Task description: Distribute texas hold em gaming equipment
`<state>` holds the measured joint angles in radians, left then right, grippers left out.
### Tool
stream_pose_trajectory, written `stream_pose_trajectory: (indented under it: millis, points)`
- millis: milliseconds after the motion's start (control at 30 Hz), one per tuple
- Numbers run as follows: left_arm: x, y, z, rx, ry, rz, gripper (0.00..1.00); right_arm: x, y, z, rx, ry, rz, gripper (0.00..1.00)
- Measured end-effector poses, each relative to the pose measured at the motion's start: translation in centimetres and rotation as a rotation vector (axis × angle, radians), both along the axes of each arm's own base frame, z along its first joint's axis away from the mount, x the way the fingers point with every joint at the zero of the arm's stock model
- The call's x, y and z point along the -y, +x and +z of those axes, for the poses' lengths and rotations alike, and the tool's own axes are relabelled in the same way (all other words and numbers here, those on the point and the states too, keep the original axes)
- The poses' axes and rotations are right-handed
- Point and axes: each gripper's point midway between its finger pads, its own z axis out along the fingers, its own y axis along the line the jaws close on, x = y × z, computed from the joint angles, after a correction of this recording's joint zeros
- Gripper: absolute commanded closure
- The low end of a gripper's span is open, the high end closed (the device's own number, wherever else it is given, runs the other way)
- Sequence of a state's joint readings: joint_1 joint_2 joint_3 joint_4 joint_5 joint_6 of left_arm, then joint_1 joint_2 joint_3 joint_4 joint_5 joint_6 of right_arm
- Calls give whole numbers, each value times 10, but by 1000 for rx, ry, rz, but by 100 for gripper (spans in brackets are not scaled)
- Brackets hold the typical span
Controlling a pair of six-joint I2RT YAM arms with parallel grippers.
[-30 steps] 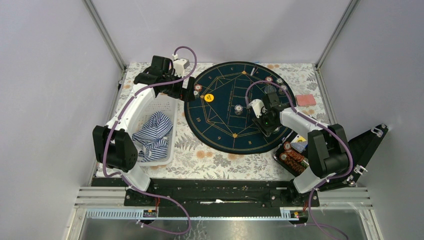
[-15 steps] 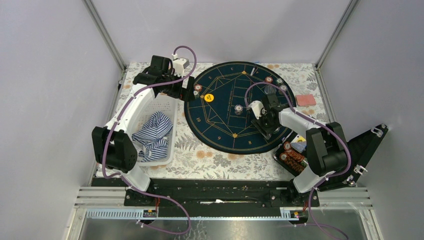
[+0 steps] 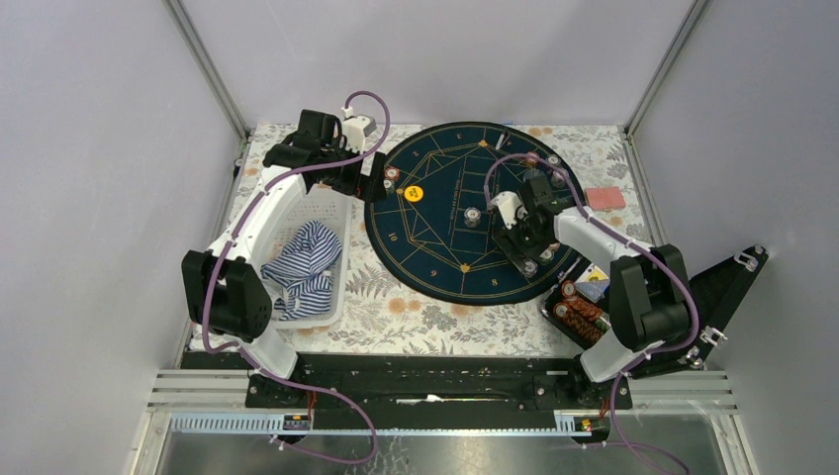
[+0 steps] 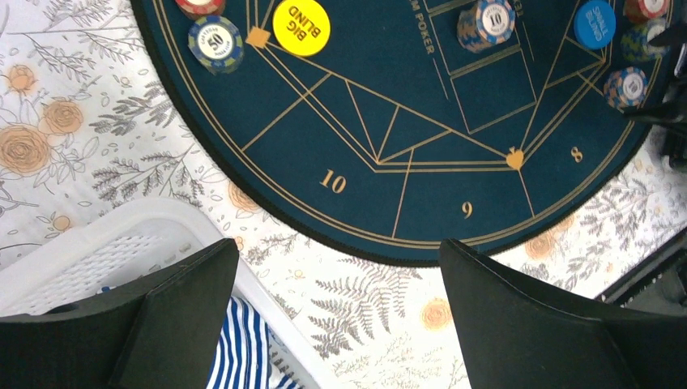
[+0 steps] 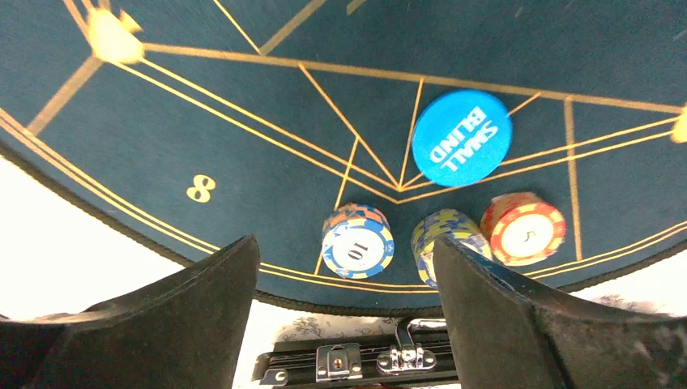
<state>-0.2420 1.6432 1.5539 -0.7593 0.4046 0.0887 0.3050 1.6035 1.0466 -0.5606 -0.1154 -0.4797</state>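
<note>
Hovers w/ R hand [image 5: 344, 243] wide, nothing held; has "10" chip stack [image 5: 357, 241] upright just ahead, centred; L hand [image 4: 336, 243] wide too, far off.

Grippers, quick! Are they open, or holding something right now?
Left gripper: open, holding nothing.
Right gripper: open, holding nothing.

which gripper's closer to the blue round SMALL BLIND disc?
Right. The right gripper, open, hovers beside the blue round SMALL BLIND disc on the dark blue round mat's right side. The left gripper, open, is across the mat, by the white plastic basket.
</note>
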Motion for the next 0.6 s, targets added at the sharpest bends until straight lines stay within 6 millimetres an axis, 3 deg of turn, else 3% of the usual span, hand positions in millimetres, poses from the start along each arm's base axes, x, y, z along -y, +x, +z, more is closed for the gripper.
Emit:
stream_pose_trajectory:
  millis: [67,200,267,400,600]
  points:
    - [2,-2,3,-3,1,-23,1,-10,7,22,32,58,-6,1]
    - [15,4,16,27,2,-78,1,-28,20,68,117,197,-32,0]
    - [28,7,19,46,11,-121,1,-27,25,88,150,263,-69,0]
    - [72,13,16,71,48,-226,1,-10,35,114,191,371,-181,0]
    - [143,12,-22,55,119,-372,1,32,54,142,258,528,-399,0]
